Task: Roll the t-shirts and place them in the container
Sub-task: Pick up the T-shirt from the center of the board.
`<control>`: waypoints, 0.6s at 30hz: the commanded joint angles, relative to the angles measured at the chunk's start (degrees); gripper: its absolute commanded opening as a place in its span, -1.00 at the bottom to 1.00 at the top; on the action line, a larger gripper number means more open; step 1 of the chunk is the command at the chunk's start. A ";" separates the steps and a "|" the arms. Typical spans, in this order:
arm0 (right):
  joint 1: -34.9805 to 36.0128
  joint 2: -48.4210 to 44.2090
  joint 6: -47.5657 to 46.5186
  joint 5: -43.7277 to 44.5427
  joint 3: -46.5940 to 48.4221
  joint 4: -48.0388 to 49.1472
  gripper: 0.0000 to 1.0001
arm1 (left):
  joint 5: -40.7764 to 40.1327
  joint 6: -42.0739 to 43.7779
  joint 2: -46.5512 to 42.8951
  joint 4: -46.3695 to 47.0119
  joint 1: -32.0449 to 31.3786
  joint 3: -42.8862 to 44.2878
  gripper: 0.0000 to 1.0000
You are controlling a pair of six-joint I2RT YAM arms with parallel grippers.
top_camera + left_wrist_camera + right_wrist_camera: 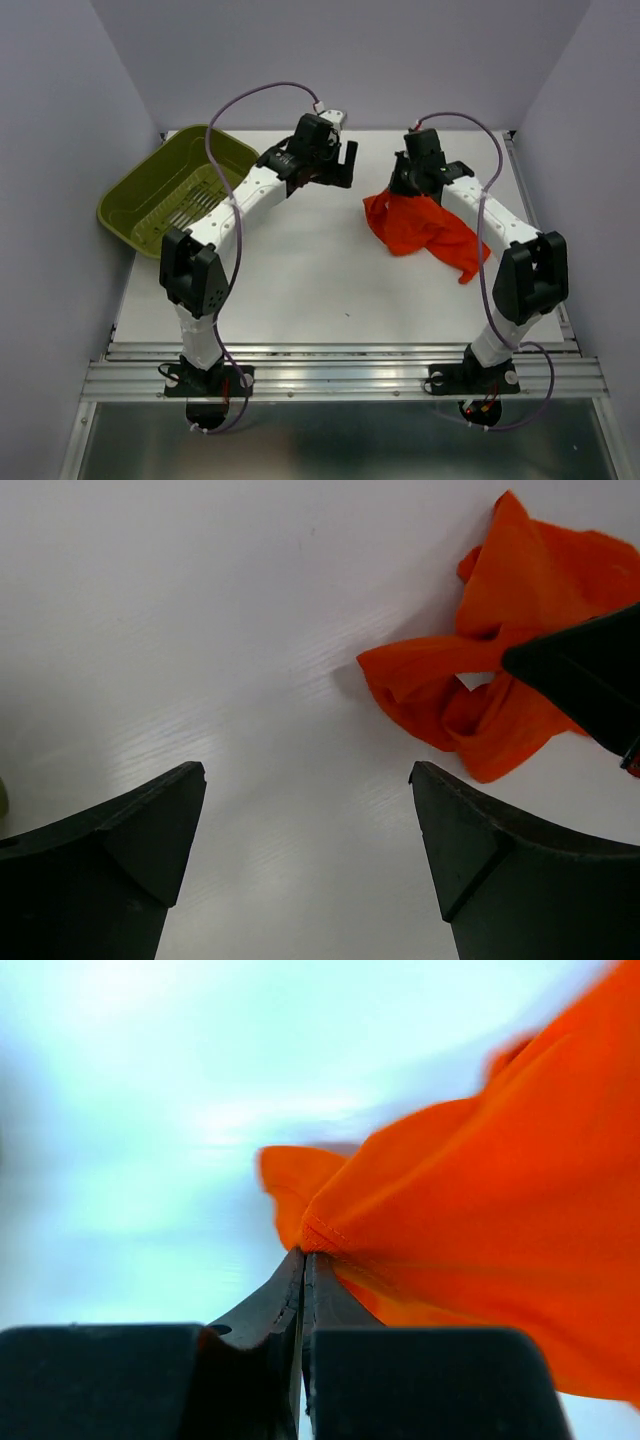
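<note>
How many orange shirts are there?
1. The shirt is crumpled on the right side of the table, with one edge pinched in the right end effector. None shows in the basket. The folds could hide another.

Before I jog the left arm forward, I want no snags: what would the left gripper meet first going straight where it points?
Probably the bare white table: the open left gripper aims at plain surface. The orange-red t-shirt, held by the right gripper, lies off to one side of that line, though depth is unclear.
</note>
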 commanded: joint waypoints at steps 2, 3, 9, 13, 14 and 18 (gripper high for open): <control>3.65 -6.53 -2.61 -6.29 12.94 4.01 -0.99 | -5.80 0.53 -8.69 -0.23 3.87 4.06 0.92; 3.65 -7.50 -2.53 -6.30 13.47 4.45 -0.99 | -5.80 0.26 -9.40 -0.32 4.67 4.24 0.93; 3.65 -18.57 -1.82 6.48 9.18 7.61 -0.99 | -5.62 -0.09 -14.77 1.44 10.04 2.75 0.93; -3.52 -24.11 -1.38 13.55 4.53 7.70 -0.98 | -6.41 0.96 -15.91 1.26 10.57 3.19 0.93; -6.08 -24.73 -0.95 12.78 3.65 7.70 -0.99 | -5.98 1.05 -15.91 1.26 10.48 3.19 0.93; -12.08 -26.05 0.99 9.52 -0.23 7.26 -0.99 | -3.08 0.88 -15.65 1.70 10.48 2.75 0.93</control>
